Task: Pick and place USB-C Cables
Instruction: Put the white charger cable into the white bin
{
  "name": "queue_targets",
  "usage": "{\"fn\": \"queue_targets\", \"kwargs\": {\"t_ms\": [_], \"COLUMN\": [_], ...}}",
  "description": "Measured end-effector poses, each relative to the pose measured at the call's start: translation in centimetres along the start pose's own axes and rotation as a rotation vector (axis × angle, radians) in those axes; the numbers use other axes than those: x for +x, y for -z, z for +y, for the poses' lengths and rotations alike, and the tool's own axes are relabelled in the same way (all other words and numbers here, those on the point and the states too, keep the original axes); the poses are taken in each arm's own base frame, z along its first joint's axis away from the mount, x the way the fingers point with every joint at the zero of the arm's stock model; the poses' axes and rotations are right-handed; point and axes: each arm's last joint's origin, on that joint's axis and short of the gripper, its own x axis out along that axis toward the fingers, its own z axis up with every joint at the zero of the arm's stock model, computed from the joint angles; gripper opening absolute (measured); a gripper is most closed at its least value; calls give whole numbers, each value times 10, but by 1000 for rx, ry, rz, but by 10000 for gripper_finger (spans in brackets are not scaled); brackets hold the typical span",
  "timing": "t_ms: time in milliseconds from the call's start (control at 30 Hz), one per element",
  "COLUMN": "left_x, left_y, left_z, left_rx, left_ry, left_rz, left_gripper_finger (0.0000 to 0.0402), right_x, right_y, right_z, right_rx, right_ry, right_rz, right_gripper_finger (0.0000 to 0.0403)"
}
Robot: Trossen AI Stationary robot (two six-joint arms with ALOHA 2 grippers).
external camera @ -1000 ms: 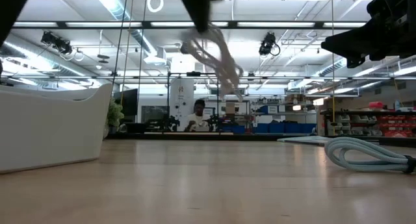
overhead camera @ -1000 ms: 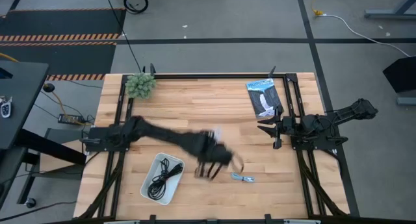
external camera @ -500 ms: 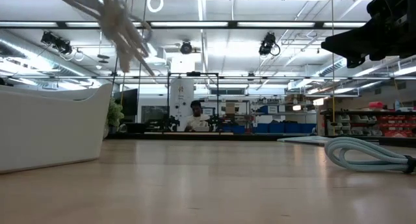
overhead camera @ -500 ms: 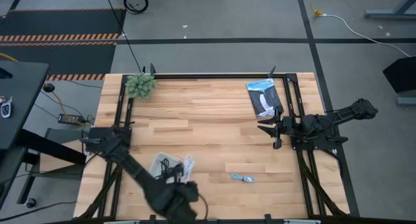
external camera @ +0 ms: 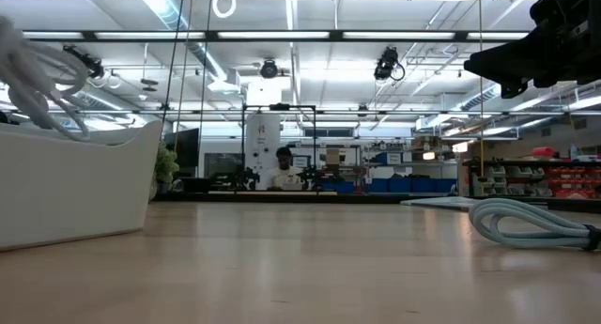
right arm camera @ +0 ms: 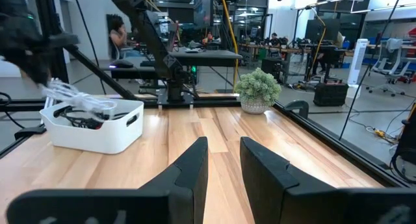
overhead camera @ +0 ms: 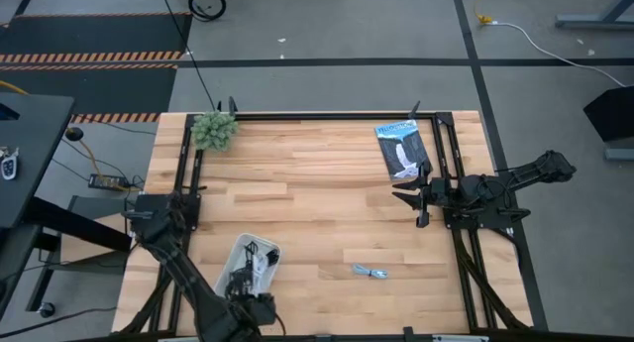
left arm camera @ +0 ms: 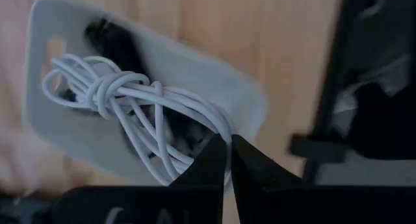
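Wooden table: left gripper, jaws clamped on white cable, hangs over tray; right gripper parked, jaws apart.

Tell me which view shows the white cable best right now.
The left wrist view: the white cable fills it, pinched in the left gripper above the tray. The high view shows only a pale bit over the tray, the low view a blurred loop, the right wrist view a distant bundle.
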Motion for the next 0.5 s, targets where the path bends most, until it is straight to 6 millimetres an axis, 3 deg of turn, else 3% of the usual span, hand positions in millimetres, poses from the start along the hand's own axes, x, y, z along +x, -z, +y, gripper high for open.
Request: {"fn": "queue_targets", "kwargs": {"t_ms": [267,500], "left_x": [28,40], "left_y": [21,25], "left_z": [16,17], "left_rx": [38,91], "left_ry": [-116,-134], "left_rz": [91,128], "left_gripper_finger": [36,96], "right_x": [0,0], "right_y": [0,0], "right_z": [0,0], "right_rx": [0,0], "right_ry": [0,1], "right_rz": [0,0], "right_gripper_finger": [96,96]}}
